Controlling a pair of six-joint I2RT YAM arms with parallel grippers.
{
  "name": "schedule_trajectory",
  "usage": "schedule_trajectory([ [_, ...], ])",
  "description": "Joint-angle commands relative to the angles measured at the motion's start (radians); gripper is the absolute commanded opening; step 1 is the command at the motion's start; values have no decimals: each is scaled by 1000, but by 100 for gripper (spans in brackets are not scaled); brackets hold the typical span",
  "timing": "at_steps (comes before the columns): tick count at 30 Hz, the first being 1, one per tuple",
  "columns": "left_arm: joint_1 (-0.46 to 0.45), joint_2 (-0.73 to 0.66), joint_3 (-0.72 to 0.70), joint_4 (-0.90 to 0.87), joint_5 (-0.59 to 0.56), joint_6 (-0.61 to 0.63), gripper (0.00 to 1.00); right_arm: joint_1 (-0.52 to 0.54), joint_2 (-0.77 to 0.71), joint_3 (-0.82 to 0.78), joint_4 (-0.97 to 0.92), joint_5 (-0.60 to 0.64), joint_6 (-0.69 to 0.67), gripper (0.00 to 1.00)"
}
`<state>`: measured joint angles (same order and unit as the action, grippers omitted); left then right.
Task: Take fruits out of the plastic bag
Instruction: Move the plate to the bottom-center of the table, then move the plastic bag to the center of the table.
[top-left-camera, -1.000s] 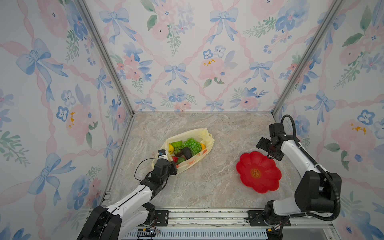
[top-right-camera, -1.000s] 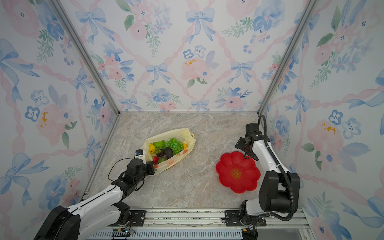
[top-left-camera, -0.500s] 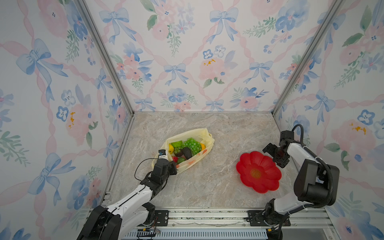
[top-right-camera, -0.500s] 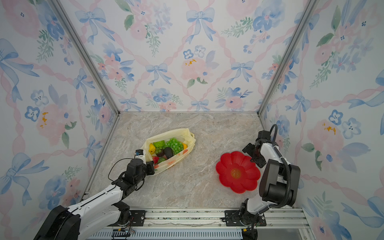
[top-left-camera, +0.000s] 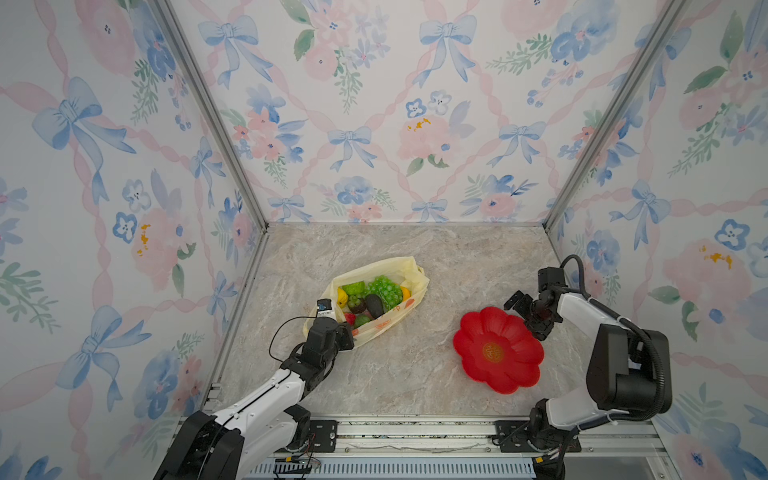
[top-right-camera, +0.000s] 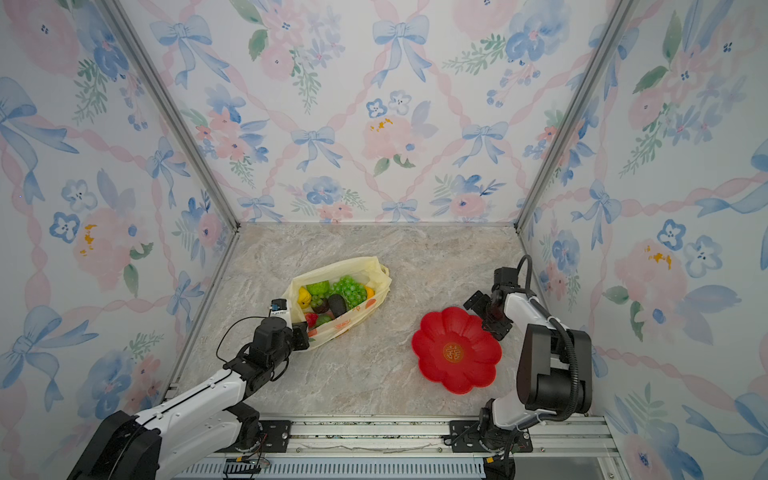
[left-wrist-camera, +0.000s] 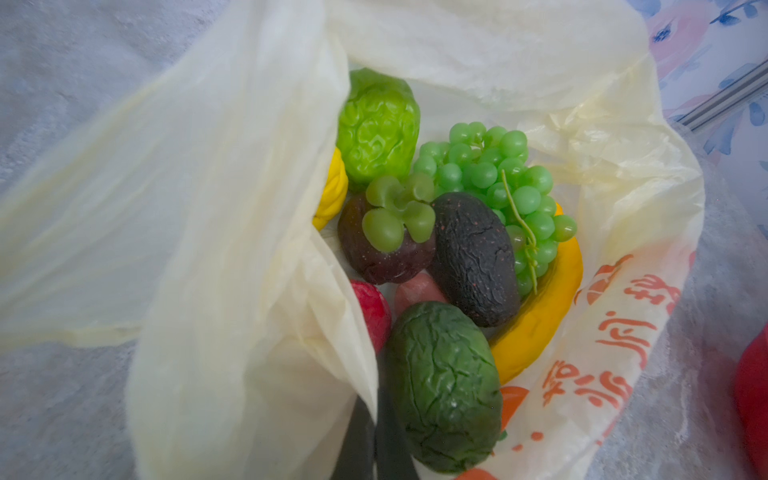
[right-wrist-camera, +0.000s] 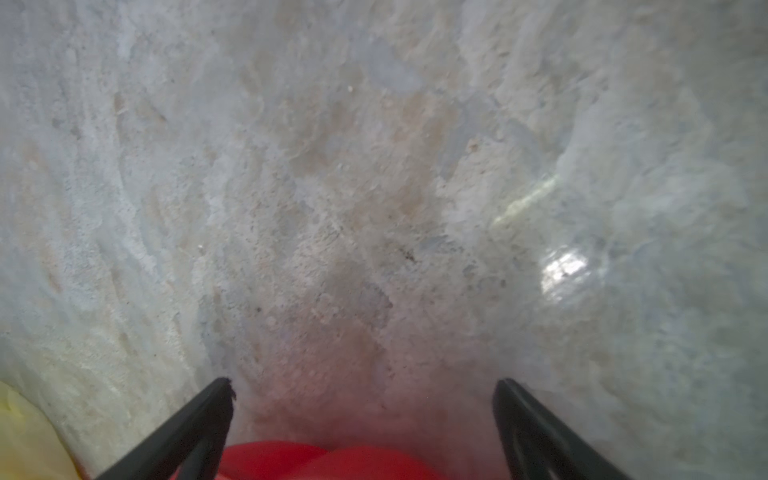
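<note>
The left hand (top-left-camera: 348, 332) is clamped, apparently on the lower-left rim of the plastic bag (top-left-camera: 399, 268); its fruits (top-left-camera: 384, 291) lie well left of the wide-spread right hand (top-left-camera: 527, 316).

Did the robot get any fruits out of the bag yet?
Not yet. Done: nothing, the red flower-shaped plate lies bare. In hand: the left gripper is shut on the plastic bag at its edge, holding the mouth open. The right gripper is open and empty by the plate's edge. Left: everything. The green grape bunch, avocado, banana and the rest sit inside the bag.
</note>
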<state>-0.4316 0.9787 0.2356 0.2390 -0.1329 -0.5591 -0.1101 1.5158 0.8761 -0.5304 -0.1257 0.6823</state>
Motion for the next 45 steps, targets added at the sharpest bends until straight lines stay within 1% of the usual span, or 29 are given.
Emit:
schedule_trajectory([
  [1, -6, 5, -12, 19, 2, 18, 0, 60, -55, -33, -8, -2, 69, 100],
  [9, -6, 4, -12, 18, 7, 19, 0, 220, -124, -61, -22, 34, 154, 100],
  [14, -6, -3, -13, 19, 9, 21, 0, 279, -132, -49, -43, 47, 168, 100],
  [18, -6, -4, -12, 19, 13, 19, 0, 327, -168, 38, -117, 160, 107, 99],
  [21, -6, 6, -7, 19, 15, 21, 0, 409, -155, 144, -143, 233, 25, 99],
  [25, -6, 9, -5, 19, 14, 23, 0, 537, -53, 301, -135, 254, -94, 98],
  [26, -6, 8, -6, 18, 12, 24, 0, 572, -7, 348, -130, 252, -122, 98],
  [29, -6, -5, -13, 18, 7, 24, 0, 633, 121, 465, -117, 221, -166, 96],
  [33, -7, -20, -20, 19, 3, 22, 0, 687, 286, 600, -102, 147, -201, 93],
  [36, -7, -21, -21, 20, 5, 23, 0, 712, 397, 703, -125, 134, -217, 90],
  [39, -9, -18, -18, 21, 6, 24, 0, 715, 492, 783, -150, 120, -213, 87],
  [40, -9, -14, -19, 21, 5, 24, 0, 714, 512, 798, -150, 112, -213, 85],
  [43, -10, -6, -16, 24, 6, 25, 0, 711, 565, 836, -146, 93, -200, 75],
  [45, -9, 3, -14, 27, 7, 27, 0, 706, 578, 841, -135, 87, -189, 62],
])
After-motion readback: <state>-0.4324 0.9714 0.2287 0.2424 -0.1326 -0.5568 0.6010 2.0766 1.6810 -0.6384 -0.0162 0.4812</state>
